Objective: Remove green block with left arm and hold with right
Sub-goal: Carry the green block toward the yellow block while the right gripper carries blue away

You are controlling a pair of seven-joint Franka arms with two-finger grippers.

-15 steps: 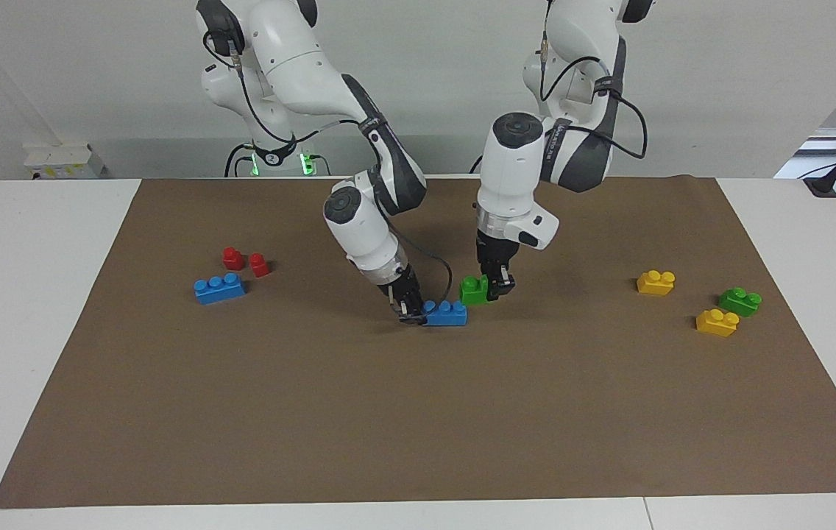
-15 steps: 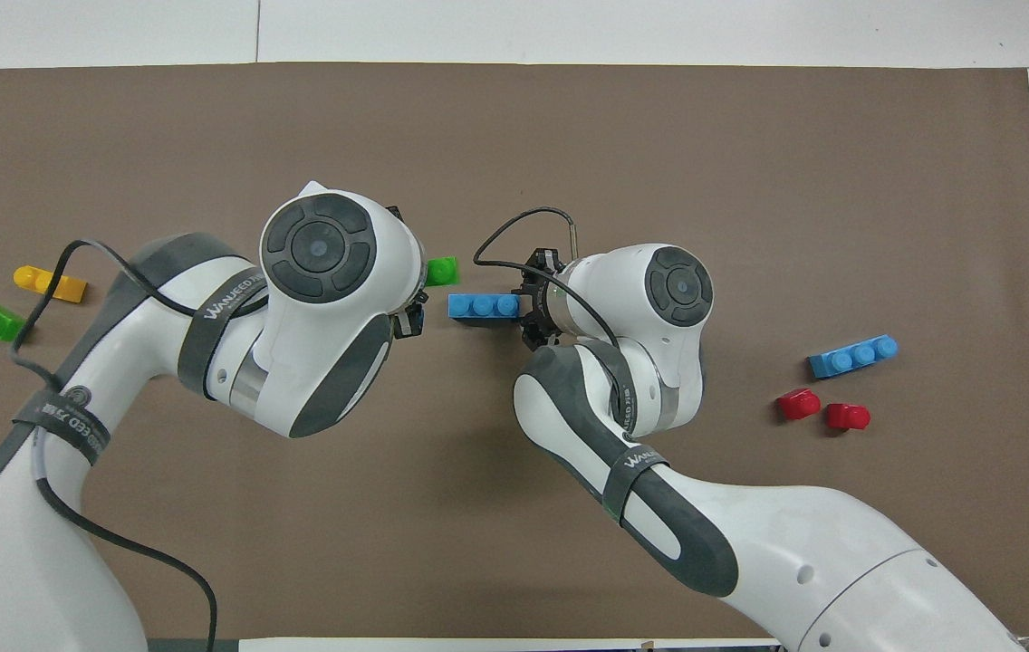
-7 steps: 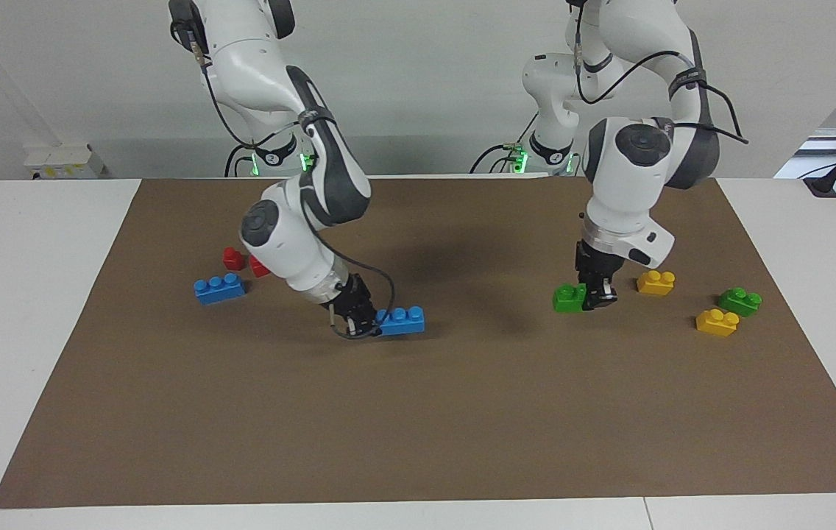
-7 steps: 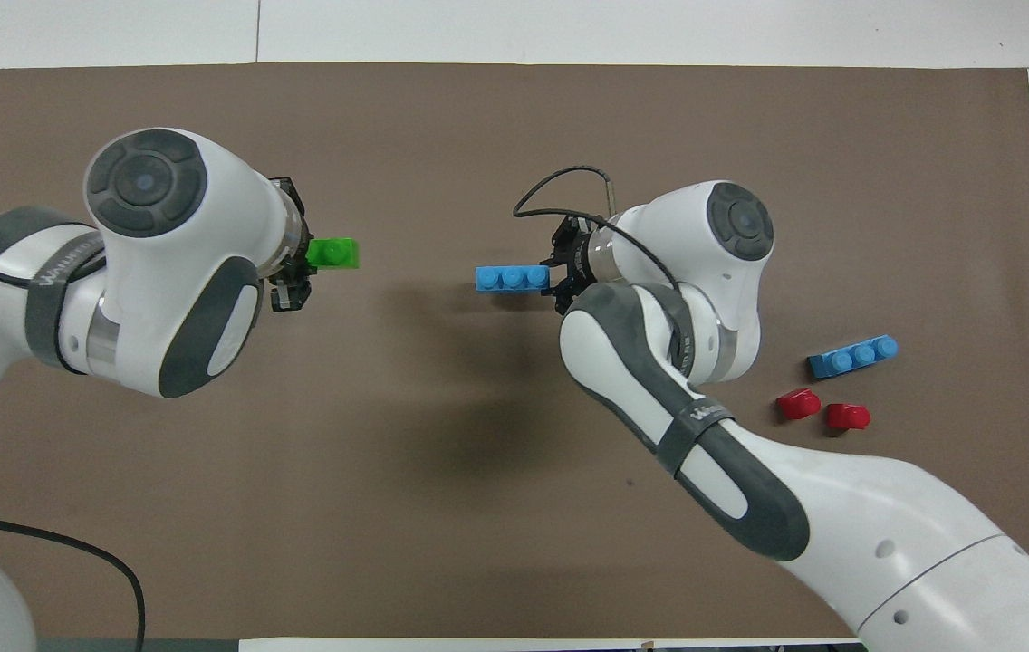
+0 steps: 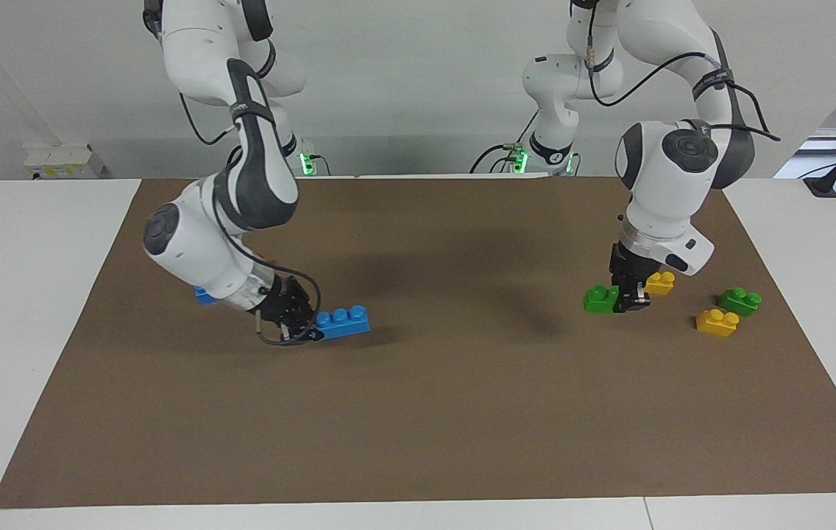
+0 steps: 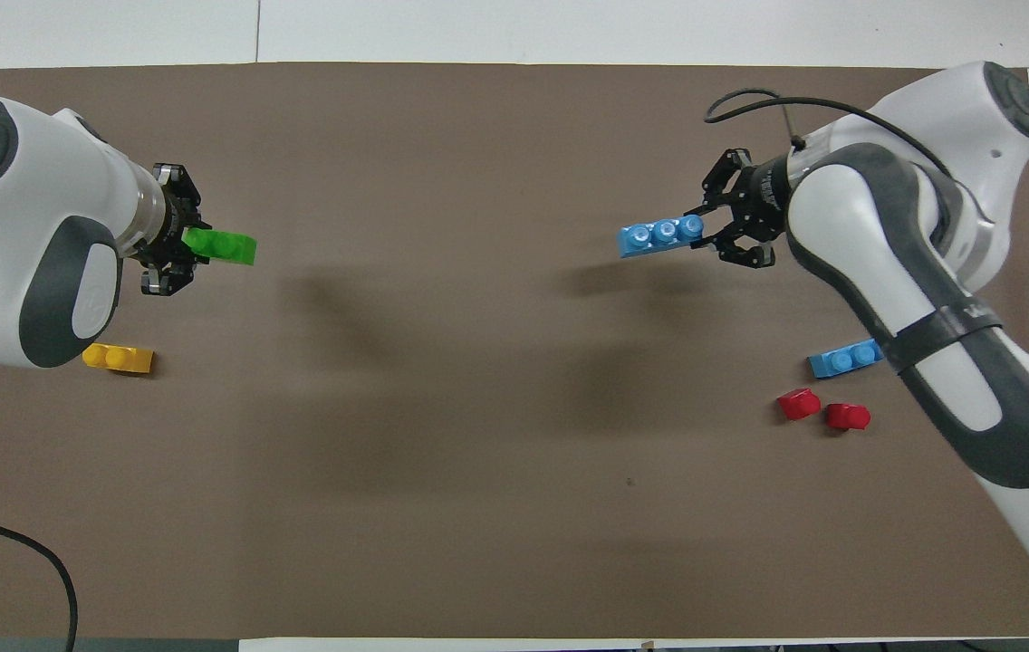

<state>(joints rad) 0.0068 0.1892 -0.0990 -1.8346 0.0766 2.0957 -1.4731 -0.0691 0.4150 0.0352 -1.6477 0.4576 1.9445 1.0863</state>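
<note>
My left gripper (image 5: 625, 302) is shut on the end of a bright green block (image 5: 600, 299) with two studs. It holds the block in the air over the mat toward the left arm's end, beside the yellow bricks; both also show in the overhead view, gripper (image 6: 187, 247) and block (image 6: 223, 246). My right gripper (image 5: 309, 324) is shut on the end of a blue three-stud brick (image 5: 343, 322) and holds it slightly tilted, well above the mat, toward the right arm's end. These show from overhead too, gripper (image 6: 707, 234) and brick (image 6: 659, 237).
A second green block (image 5: 739, 300) and two yellow bricks (image 5: 659, 283) (image 5: 717, 322) lie on the brown mat (image 5: 462, 412) at the left arm's end. Another blue brick (image 6: 843, 359) and two red pieces (image 6: 800, 403) (image 6: 848, 417) lie at the right arm's end.
The two arms have swung apart from the mat's middle. The left gripper carried the green block toward its own end; the right gripper carried the blue brick toward its end.
</note>
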